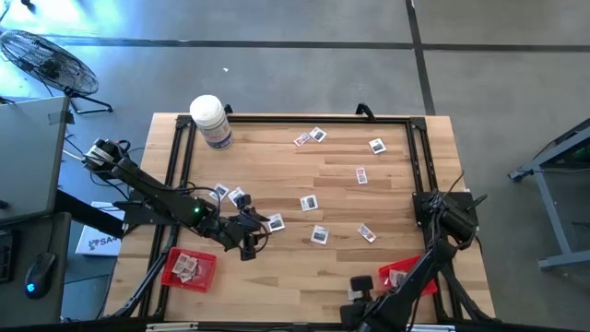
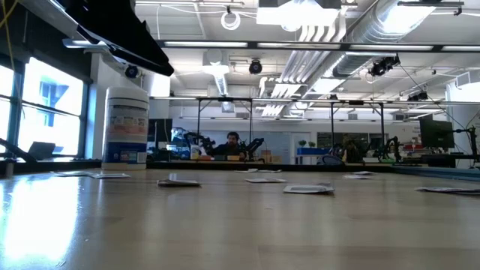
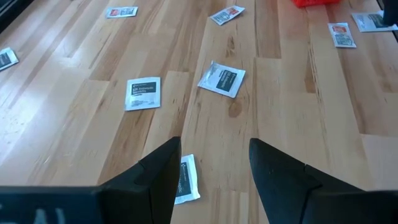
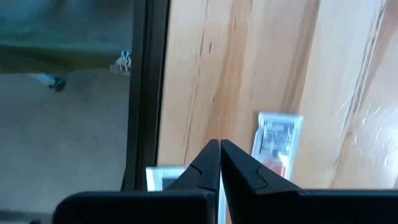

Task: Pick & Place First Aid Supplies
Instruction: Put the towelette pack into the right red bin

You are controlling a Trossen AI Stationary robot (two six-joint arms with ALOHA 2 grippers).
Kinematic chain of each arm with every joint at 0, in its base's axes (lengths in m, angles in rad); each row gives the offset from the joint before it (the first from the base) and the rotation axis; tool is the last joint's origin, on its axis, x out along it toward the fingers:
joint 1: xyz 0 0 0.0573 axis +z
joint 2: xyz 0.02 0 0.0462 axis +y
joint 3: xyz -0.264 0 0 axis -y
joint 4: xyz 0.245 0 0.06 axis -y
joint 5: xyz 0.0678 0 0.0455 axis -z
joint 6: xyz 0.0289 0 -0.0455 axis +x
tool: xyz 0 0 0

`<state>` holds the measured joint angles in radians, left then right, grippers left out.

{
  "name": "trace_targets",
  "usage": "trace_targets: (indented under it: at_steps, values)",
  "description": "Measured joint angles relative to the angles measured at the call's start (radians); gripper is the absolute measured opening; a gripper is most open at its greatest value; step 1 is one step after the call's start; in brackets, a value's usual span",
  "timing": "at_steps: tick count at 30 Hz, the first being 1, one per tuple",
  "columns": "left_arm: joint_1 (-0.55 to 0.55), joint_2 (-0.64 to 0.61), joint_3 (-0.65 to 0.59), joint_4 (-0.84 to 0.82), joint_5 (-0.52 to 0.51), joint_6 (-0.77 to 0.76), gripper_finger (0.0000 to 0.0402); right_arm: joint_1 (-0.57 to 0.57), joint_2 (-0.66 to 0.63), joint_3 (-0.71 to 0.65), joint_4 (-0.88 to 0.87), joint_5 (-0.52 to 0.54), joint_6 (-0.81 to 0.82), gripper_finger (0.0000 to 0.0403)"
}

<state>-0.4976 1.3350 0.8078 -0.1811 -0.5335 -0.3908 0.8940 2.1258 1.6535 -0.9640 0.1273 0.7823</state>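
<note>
A wooden worktop [image 1: 304, 263] seen from above, with small flat white packets [image 1: 309, 204] scattered across its middle and far half. A large white bottle [image 1: 211, 121] stands at the far left corner.

A red tray [image 1: 189, 268] sits near the front left corner with a few packets in it. A second red tray [image 1: 406, 275] sits near the front right corner, partly hidden by the right arm.

The left gripper [image 1: 247, 235] hangs over the left-centre of the worktop, just beside the left tray. Its fingers [image 3: 155, 180] stand partly open and hold nothing. One packet [image 3: 186, 180] lies on the wood right under them, and two more lie just beyond.

The right gripper [image 4: 219, 162] is at the front edge of the worktop, near the right tray. Its fingers are pressed together; whether anything is pinched between them cannot be told. A packet with red print [image 4: 277, 144] lies on the wood just beside its tips, by the worktop's black edge rail [image 4: 149, 81].
</note>
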Motion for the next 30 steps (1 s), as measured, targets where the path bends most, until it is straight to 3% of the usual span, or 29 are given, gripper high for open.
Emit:
trace_targets:
  at_steps: [5, 14, 30]
  values:
    - [0.0, 0.0, 0.0, 0.0, 0.0, 0.0, 0.0186, 0.007, 0.0, 0.0, -0.003, -0.13, -0.004, 0.004]
    - [0.0, 0.0, 0.0, -0.001, 0.001, 0.0, 0.0186, 0.079, -0.002, 0.0, -0.005, -0.11, -0.009, 0.0123]
    - [0.0, 0.0, 0.0, -0.001, 0.003, 0.0, 0.0186, 0.129, 0.021, -0.088, 0.042, -0.112, 0.0, 0.0099]
